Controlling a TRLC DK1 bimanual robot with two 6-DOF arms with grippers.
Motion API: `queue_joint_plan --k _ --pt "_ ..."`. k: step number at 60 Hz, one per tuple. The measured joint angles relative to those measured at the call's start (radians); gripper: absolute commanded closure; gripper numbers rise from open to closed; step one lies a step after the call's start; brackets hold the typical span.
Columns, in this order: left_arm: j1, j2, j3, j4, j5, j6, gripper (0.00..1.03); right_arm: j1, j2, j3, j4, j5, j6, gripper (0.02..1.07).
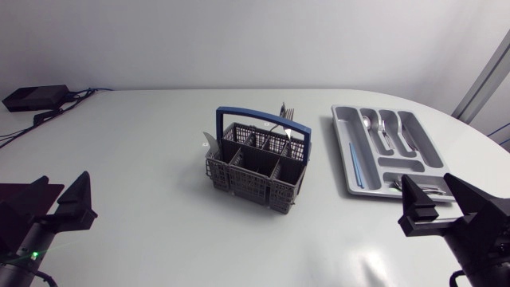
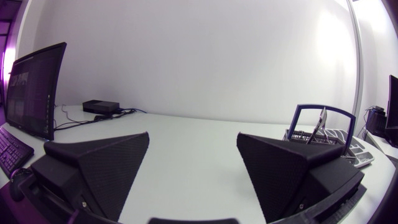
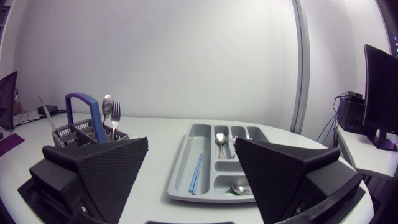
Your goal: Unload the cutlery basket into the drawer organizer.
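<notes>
The white surface (image 1: 135, 151) carried the grey cutlery basket (image 1: 256, 169), with its blue handle, near the middle. In the basket a fork (image 1: 287, 110) and a spoon (image 3: 107, 104) stood upright at the far side. A knife (image 1: 209, 146) leaned out at the side toward the left arm (image 1: 28, 239). The grey drawer organizer (image 1: 420, 142) lay to the right of the basket, apart from it, close to the rounded edge of the surface. It held a spoon, a fork and other cutlery in the far compartments, a pair of thin blue chopsticks (image 1: 356, 165) in the long one, and more cutlery (image 3: 239, 186) in the near compartment. The left arm and the right arm (image 1: 482, 231) rested at the near corners. The left jaws and the right jaws were both wide, with nothing between them. A black box (image 1: 33, 97) with cables sat at the far left corner.
</notes>
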Motion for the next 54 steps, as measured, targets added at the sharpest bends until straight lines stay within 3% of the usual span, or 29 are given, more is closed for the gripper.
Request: queue_joint_plan --k 19,33,54 --pt "0.000 0.000 0.000 -0.005 0.000 0.002 0.08 0.000 0.000 0.000 0.000 0.003 -0.003 0.06" --pt "-0.014 0.007 0.062 -0.093 0.000 0.003 0.08 0.021 0.010 0.011 -0.001 0.025 -0.003 0.07" --pt "-0.080 0.278 0.251 -0.094 0.001 0.003 0.11 0.081 0.266 0.154 0.036 0.031 -0.003 0.07"
